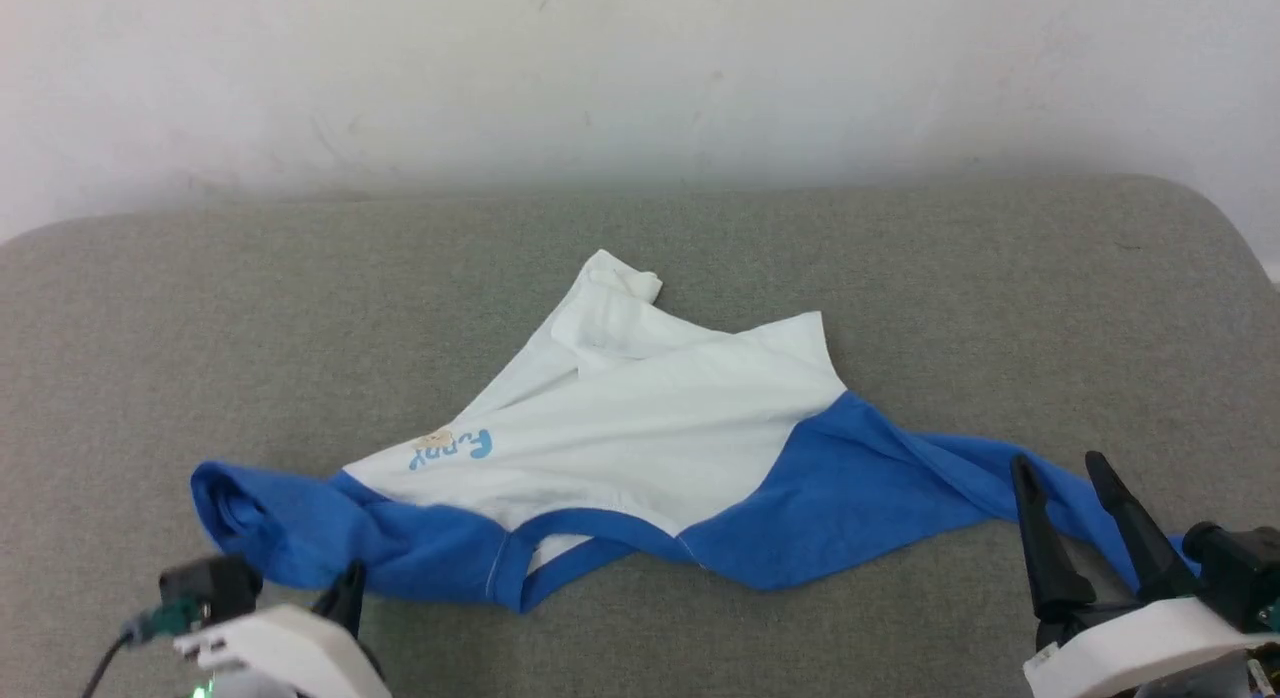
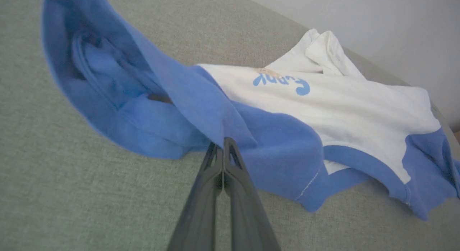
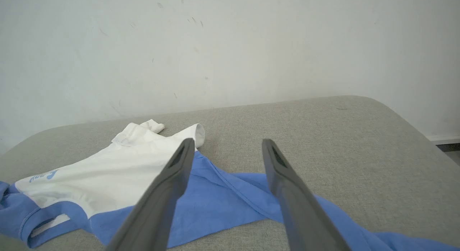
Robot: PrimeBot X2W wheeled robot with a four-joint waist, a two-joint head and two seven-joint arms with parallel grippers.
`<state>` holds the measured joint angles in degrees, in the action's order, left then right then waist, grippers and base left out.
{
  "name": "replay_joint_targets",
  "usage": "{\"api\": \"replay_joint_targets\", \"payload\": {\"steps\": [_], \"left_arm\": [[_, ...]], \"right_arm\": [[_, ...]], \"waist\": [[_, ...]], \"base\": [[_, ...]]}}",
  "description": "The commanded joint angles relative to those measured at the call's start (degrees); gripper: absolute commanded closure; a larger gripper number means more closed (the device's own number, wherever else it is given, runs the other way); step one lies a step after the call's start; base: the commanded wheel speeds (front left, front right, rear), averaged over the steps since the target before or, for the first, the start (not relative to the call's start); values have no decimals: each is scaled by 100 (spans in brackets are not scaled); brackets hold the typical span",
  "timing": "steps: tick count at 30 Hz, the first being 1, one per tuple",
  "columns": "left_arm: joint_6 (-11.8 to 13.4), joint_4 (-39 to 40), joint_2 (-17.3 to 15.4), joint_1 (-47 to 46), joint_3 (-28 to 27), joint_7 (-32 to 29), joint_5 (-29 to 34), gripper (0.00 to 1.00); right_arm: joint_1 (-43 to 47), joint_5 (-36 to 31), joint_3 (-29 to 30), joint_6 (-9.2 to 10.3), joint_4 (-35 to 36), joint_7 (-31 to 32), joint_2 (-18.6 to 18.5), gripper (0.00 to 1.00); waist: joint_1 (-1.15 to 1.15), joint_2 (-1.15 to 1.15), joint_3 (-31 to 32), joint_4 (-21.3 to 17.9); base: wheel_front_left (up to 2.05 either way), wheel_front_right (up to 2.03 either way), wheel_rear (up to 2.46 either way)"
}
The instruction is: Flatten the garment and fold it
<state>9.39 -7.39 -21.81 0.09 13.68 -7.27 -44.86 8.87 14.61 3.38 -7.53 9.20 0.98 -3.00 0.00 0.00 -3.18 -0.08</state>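
left gripper (image 2: 223, 142) clamped on garment (image 1: 640, 408) blue edge at fingertips | right gripper (image 1: 1058, 465) spread wide, blue fabric beneath fingers | pinch is best pulled outward, low, slowly

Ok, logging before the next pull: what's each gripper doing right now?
Left gripper: closed, pinching the blue edge of the garment.
Right gripper: open, holding nothing.

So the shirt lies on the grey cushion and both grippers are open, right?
Not both. The left gripper is shut on the shirt's blue sleeve, as the left wrist view shows. The right gripper is open.
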Motion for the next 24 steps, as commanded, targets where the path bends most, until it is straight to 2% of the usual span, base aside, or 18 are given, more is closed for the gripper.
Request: {"api": "replay_joint_targets", "payload": {"steps": [1, 7, 12, 13, 14, 18, 24], "left_arm": [[125, 104, 34, 318, -51, 21, -17, 100], [534, 350, 77, 1174, -183, 51, -96, 100], [578, 81, 78, 1245, -135, 154, 1, 100], [553, 59, 90, 1212, -112, 198, 27, 53], [555, 50, 105, 1181, -100, 255, 60, 0], [522, 164, -15, 1068, 8, 445, 340, 0], [270, 725, -746, 929, 374, -18, 847, 0]], "right_arm": [[69, 10, 1, 4, -18, 8, 13, 0], [181, 20, 36, 4, -1, 40, 13, 0], [179, -6, 19, 4, 18, 85, 13, 0], [173, -21, 21, 4, 28, 87, 13, 0], [170, -37, 24, 4, 37, 92, 13, 0], [169, -49, 24, 4, 62, 117, 13, 0], [237, -29, 32, 4, 76, 138, 13, 0]], "waist": [[0, 0, 103, 21], [0, 0, 193, 139], [0, 0, 181, 222], [0, 0, 183, 236], [0, 0, 184, 248], [0, 0, 212, 275], [0, 0, 291, 312]], "base": [[0, 0, 0], [0, 0, 0], [0, 0, 0], [0, 0, 0], [0, 0, 0], [0, 0, 0], [0, 0, 0]]}}
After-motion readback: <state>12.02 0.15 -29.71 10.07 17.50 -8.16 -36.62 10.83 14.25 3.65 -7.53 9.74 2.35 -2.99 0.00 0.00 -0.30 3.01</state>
